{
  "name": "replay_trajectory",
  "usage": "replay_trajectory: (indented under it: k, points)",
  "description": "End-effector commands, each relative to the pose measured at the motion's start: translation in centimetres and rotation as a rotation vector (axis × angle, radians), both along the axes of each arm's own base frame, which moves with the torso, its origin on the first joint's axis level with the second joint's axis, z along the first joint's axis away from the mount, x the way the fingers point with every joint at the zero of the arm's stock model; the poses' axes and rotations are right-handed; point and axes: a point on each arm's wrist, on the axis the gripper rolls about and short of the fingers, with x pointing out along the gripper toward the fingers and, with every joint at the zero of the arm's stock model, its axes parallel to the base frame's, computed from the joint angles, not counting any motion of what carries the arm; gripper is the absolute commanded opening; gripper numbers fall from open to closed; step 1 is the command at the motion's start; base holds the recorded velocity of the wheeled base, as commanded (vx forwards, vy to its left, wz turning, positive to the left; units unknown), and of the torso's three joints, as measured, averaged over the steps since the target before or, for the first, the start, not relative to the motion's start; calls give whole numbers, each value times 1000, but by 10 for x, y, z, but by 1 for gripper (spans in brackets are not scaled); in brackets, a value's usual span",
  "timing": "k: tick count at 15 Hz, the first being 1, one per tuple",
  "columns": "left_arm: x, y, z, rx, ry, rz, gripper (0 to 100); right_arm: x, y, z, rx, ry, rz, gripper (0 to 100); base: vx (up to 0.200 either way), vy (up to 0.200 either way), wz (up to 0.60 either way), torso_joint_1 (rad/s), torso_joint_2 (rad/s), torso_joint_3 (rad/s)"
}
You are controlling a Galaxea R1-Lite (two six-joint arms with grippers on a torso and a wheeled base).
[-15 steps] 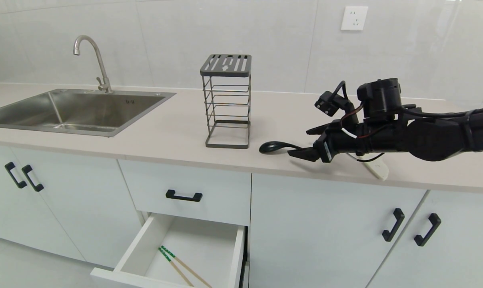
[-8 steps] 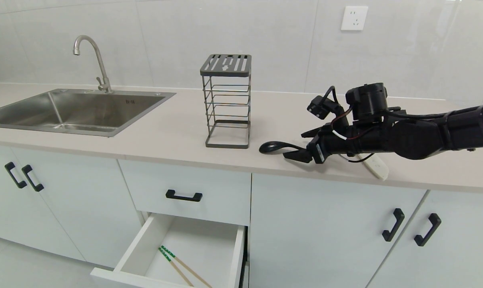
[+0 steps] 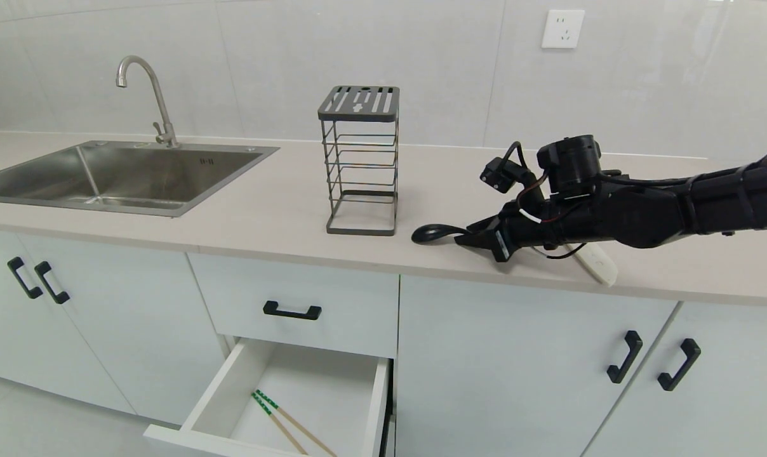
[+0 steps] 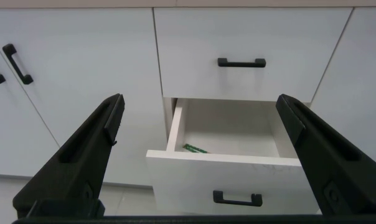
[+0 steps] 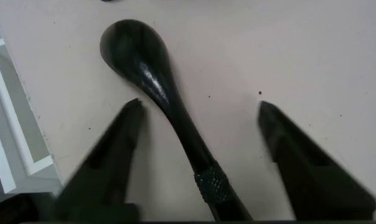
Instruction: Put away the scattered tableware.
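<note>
A black spoon (image 3: 433,233) lies on the beige counter (image 3: 282,209), bowl toward the wire rack. My right gripper (image 3: 479,240) is low over its handle, open, a finger on each side. In the right wrist view the black spoon (image 5: 157,81) runs between the two fingertips (image 5: 122,134) of the right gripper (image 5: 197,112). A white object (image 3: 599,264) lies on the counter beneath my right arm, partly hidden. My left gripper (image 4: 200,118) hangs open in front of the open drawer (image 4: 228,152). Green-tipped chopsticks (image 3: 288,422) lie in the open drawer (image 3: 282,406).
A dark wire rack (image 3: 360,162) stands on the counter left of the black spoon. A steel sink (image 3: 113,171) with a tap (image 3: 145,95) sits at the far left. Black-handled cabinet doors and a closed drawer (image 3: 293,304) lie below the counter.
My right gripper has moved left and down toward the counter, so its fingers now straddle the black spoon's handle. The spoon has not moved.
</note>
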Motion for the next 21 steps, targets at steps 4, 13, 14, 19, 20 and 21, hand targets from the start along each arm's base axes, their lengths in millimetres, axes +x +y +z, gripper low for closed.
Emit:
replay_trajectory:
  k: [4,13,14,19,20,21]
  points:
    - [0,0,0,0,0,-1,100,1,8,8,-1,-30,3,0,0,0,0,0,0,0]
    - [0,0,0,0,0,-1,100,-67,65,65,58,-128,166,0,0,0,0,0,0,0]
    - [0,0,0,0,0,0,100,-80,83,64,50,-123,185,0,0,0,0,0,0,0]
    - [0,0,0,0,0,0,100,-150,192,18,-6,-41,301,0,0,0,0,0,0,0]
    - [0,0,0,0,0,0,100,-158,217,-3,-26,-43,306,0,0,0,0,0,0,0]
    - [0,0,0,0,0,0,100,-161,235,-26,-47,-33,276,0,0,0,0,0,0,0]
